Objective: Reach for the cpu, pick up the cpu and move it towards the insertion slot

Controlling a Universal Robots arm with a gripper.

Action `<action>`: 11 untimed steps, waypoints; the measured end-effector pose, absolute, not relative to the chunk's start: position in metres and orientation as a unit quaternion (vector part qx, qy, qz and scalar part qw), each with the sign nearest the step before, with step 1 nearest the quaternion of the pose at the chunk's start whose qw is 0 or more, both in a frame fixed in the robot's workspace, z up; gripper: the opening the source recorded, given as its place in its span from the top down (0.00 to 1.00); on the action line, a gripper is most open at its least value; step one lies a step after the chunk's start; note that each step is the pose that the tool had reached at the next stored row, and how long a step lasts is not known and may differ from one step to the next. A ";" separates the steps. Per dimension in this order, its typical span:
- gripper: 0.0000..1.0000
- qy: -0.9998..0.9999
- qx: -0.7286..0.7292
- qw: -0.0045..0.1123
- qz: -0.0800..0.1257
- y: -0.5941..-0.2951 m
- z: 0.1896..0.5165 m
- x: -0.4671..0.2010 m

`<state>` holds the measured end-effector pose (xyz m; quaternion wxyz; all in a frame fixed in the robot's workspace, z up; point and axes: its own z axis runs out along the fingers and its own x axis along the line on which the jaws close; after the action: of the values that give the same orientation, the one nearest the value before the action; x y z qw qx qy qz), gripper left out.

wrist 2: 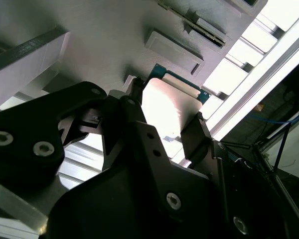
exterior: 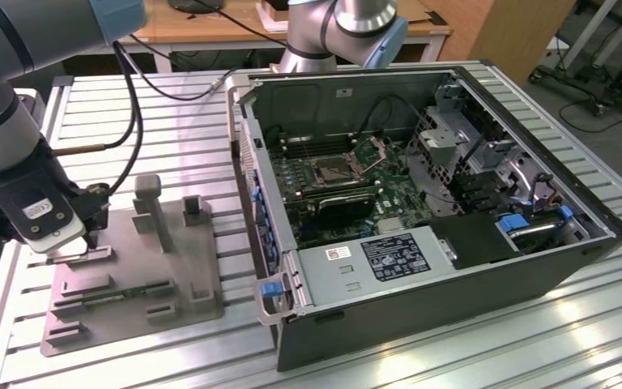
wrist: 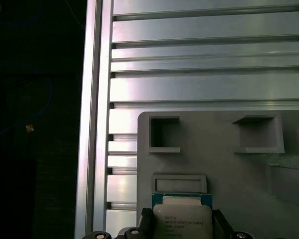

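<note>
A ribbed aluminium table [exterior: 159, 105] carries a grey fixture [exterior: 198, 267] at 8 o'clock and an open computer case [exterior: 419, 300] at 4 o'clock in the exterior view. A wooden desk [exterior: 203, 28] stands at 12 o'clock. The insertion slot [exterior: 330, 172] sits inside the case, near centre. In both wrist views the gripper [wrist 2: 167, 107] has its fingers narrowly parted, against opposite edges of the cpu [wrist 2: 162, 102], which is held above the fixture. The cpu's print is illegible.

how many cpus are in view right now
1. The cpu is held in the gripper, above the grey fixture. The insertion slot in the case shows a dark centre, seemingly no chip; others may be hidden inside the case.
</note>
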<state>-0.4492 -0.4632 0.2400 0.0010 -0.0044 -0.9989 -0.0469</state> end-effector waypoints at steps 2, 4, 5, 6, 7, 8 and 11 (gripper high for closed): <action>0.46 -0.999 -0.004 0.001 -0.047 -0.463 0.242 -0.449; 0.46 -0.999 -0.004 0.001 -0.047 -0.463 0.243 -0.449; 0.46 -0.999 -0.004 0.001 -0.047 -0.463 0.244 -0.449; 0.46 -0.999 -0.004 0.001 -0.047 -0.463 0.245 -0.449; 0.46 -0.999 -0.004 0.001 -0.047 -0.463 0.246 -0.449; 0.46 -0.999 -0.004 0.001 -0.047 -0.463 0.247 -0.449; 0.46 -0.999 -0.004 0.001 -0.047 -0.463 0.250 -0.449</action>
<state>-0.4492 -0.4632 0.2496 0.0010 -0.0044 -0.9989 -0.0469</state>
